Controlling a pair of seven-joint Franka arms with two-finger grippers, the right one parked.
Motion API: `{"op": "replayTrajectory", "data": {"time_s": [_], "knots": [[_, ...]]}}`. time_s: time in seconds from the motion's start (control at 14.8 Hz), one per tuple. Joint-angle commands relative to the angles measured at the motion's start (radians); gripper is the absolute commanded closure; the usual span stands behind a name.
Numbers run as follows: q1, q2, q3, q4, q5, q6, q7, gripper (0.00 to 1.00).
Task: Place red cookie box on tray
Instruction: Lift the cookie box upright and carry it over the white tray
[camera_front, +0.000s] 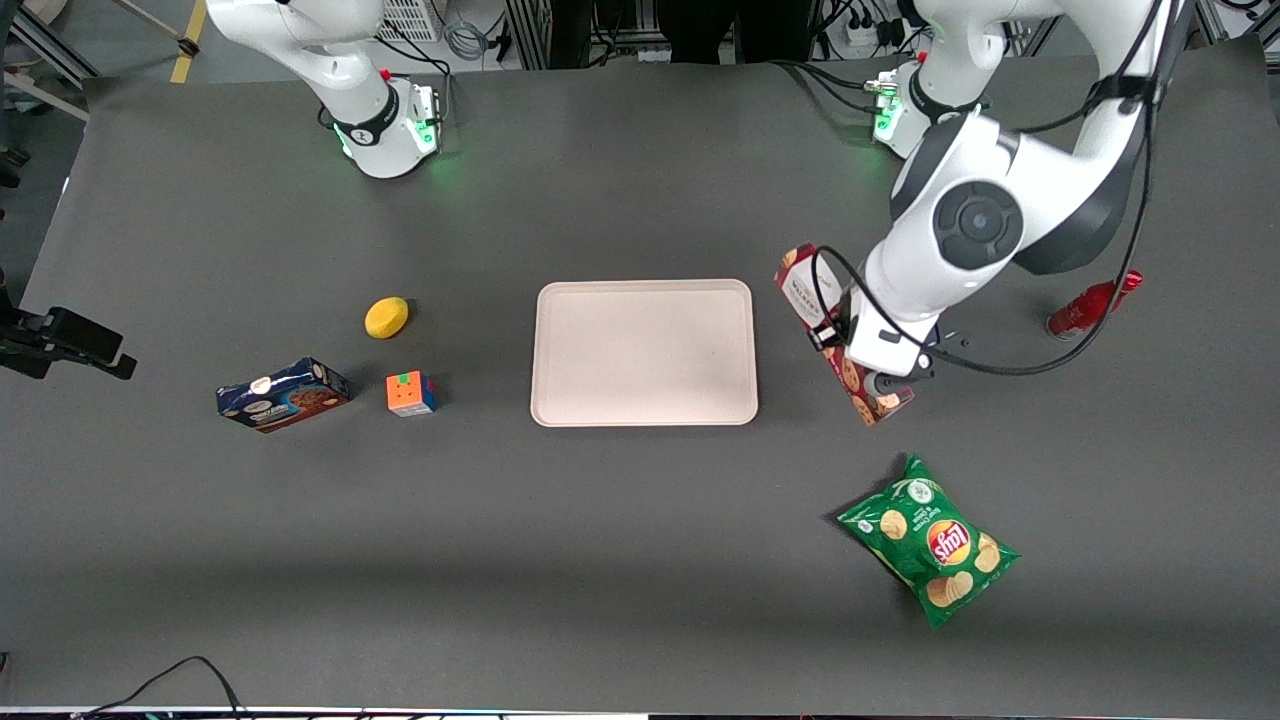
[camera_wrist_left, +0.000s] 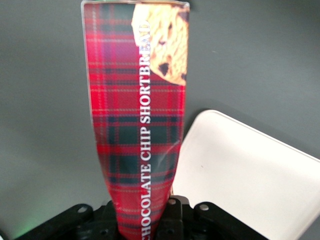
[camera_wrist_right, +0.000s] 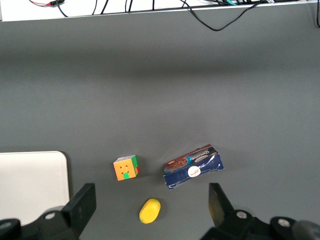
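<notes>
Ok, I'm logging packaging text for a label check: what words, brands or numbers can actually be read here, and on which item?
"CHOCOLATE CHIP SHORTBREAD": on the red cookie box, clamped in the gripper beside the tray.
"Lay's": logo on the green chip bag.
Blue cookie box: print too small to read.
White panel on the red cookie box, front view: unreadable.
Small red bottle: no legible label.

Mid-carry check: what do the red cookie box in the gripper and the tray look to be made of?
The red cookie box, held in the gripper beside the tray, looks like printed cardboard with a slightly glossy finish: flat tartan panels, crisp folded edges, a sheen along its side. The tray seems to be moulded plastic, matte and pale pinkish-beige, with rounded corners and a low rim; the exact material is uncertain.
</notes>
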Motion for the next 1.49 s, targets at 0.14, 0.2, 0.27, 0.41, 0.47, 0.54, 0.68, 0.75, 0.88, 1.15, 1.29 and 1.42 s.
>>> {"op": "replayTrajectory", "data": {"time_s": [0.14, 0.2, 0.27, 0.41, 0.47, 0.54, 0.68, 0.75, 0.88, 1.15, 1.29, 1.42], "knots": [[-0.007, 0.039, -0.176, 0.045, 0.122, -0.003, 0.003, 1.00], [-0.010, 0.054, -0.210, 0.043, 0.123, 0.017, 0.004, 0.99], [-0.010, 0.077, -0.237, 0.043, 0.128, 0.035, 0.007, 0.99], [-0.030, 0.120, -0.279, 0.037, 0.178, 0.070, 0.015, 0.99], [-0.042, 0.147, -0.287, 0.028, 0.221, 0.087, 0.015, 0.99], [-0.064, 0.177, -0.291, 0.017, 0.269, 0.104, 0.003, 0.99], [-0.079, 0.232, -0.291, -0.004, 0.323, 0.167, -0.031, 0.99], [-0.079, 0.258, -0.291, -0.015, 0.347, 0.202, -0.052, 0.98], [-0.092, 0.315, -0.291, -0.035, 0.436, 0.244, -0.084, 0.98], [-0.092, 0.431, -0.290, -0.033, 0.527, 0.258, -0.149, 0.98], [-0.093, 0.454, -0.287, -0.041, 0.528, 0.281, -0.179, 0.98], [-0.093, 0.476, -0.287, -0.041, 0.528, 0.290, -0.186, 0.97]]}}
